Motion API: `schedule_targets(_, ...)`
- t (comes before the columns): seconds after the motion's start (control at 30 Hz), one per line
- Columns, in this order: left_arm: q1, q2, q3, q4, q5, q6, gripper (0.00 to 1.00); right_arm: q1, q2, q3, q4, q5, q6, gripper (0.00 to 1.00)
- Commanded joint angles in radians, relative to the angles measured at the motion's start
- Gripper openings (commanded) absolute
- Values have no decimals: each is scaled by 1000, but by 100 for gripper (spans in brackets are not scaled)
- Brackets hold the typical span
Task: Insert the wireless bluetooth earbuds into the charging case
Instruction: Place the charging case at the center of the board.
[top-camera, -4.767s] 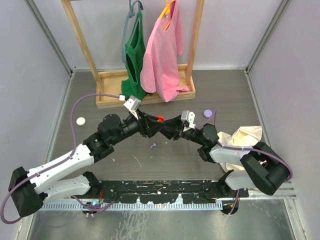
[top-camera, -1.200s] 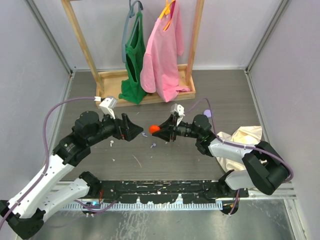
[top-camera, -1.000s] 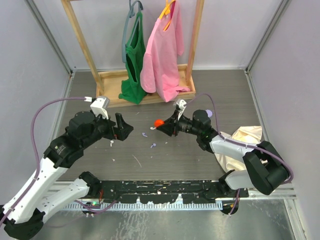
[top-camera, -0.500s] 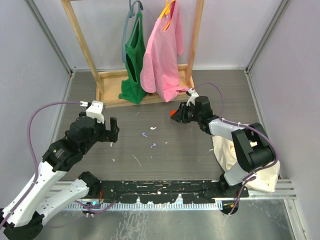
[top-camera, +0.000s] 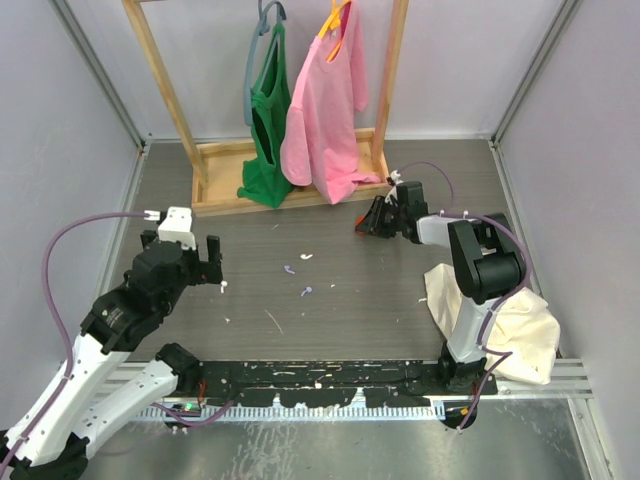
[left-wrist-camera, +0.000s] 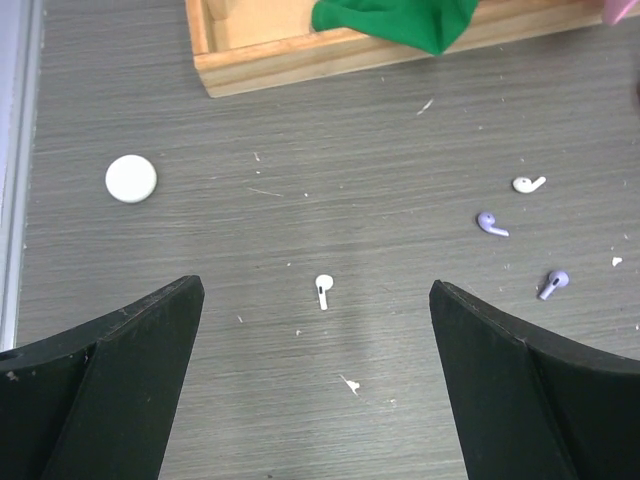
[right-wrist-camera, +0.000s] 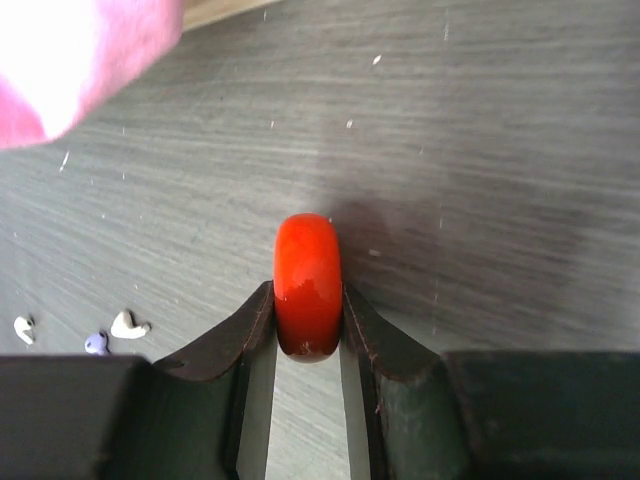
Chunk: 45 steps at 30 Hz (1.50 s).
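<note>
Two lavender earbuds (left-wrist-camera: 491, 224) (left-wrist-camera: 552, 283) lying near together

Pink shirt (top-camera: 325, 100) on rack (top-camera: 218, 160); white disc (left-wrist-camera: 131, 179); red disc (right-wrist-camera: 308, 285)

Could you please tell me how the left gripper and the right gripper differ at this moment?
The left gripper stands wide open and empty; the right gripper is shut on a glossy red rounded object. The left gripper looks down on the left part of the table, with a white earbud below it; the right gripper is just right of the table's centre, near the pink shirt. Both are black two-finger grippers.
</note>
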Motion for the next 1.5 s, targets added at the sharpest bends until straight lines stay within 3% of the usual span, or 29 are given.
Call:
schedule_targets(0.0,21,-20,2,50,-39,-8,98,-20,32,78,-36,15,-3,20)
schedule_targets(0.3,36,-28,0,54,-7,-9,98,-43,44,121,-127,69,-57,43)
schedule_targets(0.97,41,-52,-5,57,30,-10,98,-47,-112,130,-306,203,-171,73)
schedule_targets(1.23,43,-61,-5,57,37,-13,98,-51,-249,125,-391,370,-241,83)
schedule_targets(1.47,43,-68,-7,58,42,-14,98,-101,-286,108,-414,558,-260,85)
